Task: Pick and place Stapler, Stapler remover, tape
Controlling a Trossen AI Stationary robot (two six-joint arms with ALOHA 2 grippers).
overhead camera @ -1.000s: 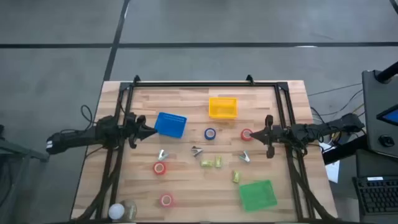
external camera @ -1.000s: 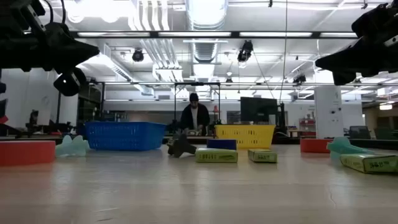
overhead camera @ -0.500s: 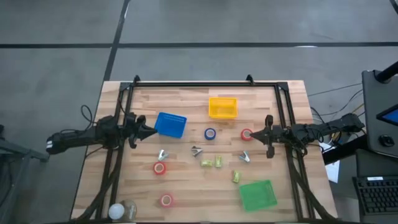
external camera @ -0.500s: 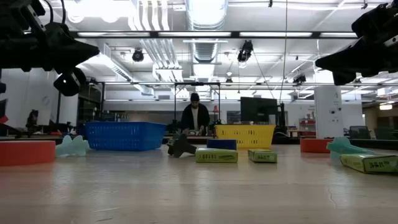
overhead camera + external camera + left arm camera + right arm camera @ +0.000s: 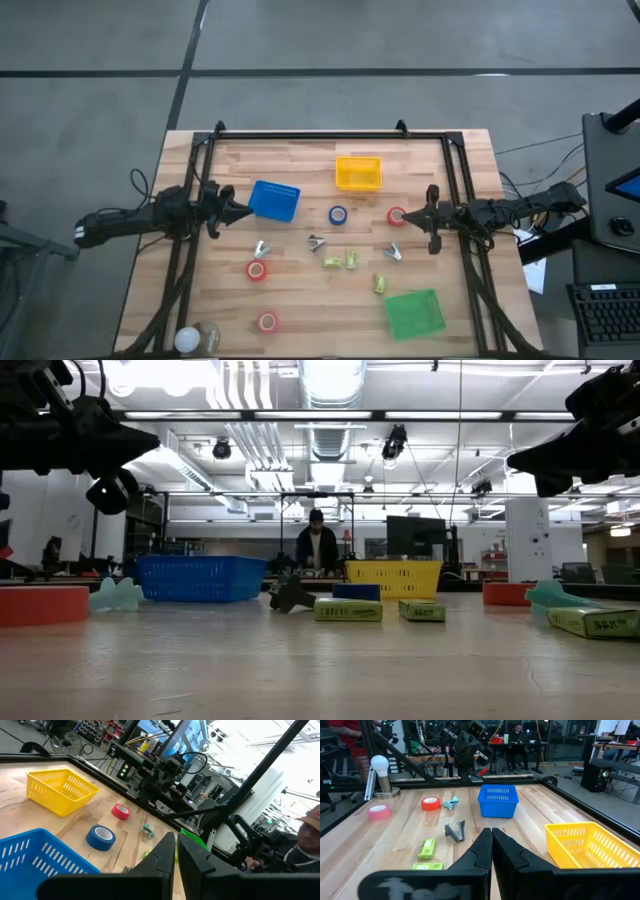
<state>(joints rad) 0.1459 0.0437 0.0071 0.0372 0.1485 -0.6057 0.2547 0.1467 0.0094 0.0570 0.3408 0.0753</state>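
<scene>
- High view: left claw (image 5: 238, 210) parked at the table's (image 5: 300, 320) left edge, just beside the blue basket (image 5: 274, 200); right claw (image 5: 412, 216) parked at the right edge, its tip right next to a red tape roll (image 5: 397, 216). Both empty and raised, apparently in a waiting pose with nothing picked yet. Blue tape roll (image 5: 338, 215) between the blue basket and that red roll; two more red rolls (image 5: 257, 270) toward the near left, one (image 5: 267, 322) at the near edge. Yellow basket (image 5: 358, 172) far centre, green basket (image 5: 414, 314) near right, presumably set apart as separate drop spots. Small dark and pale tools, and green-yellow boxes (image 5: 340, 262), scattered mid-table within either arm's reach; too small to tell stapler from remover.
- Low view: both arms hang high above the table, clear of every item; a person (image 5: 317, 548) stands in the room beyond.
- Left wrist view: fingers pressed together, nearly no gap, gripping nothing; blue roll (image 5: 101, 837) and a red roll (image 5: 120, 811) lying flat ahead.
- Right wrist view: fingers likewise closed together and empty; dark tool (image 5: 455, 831) and two red rolls (image 5: 431, 803) beyond.
</scene>
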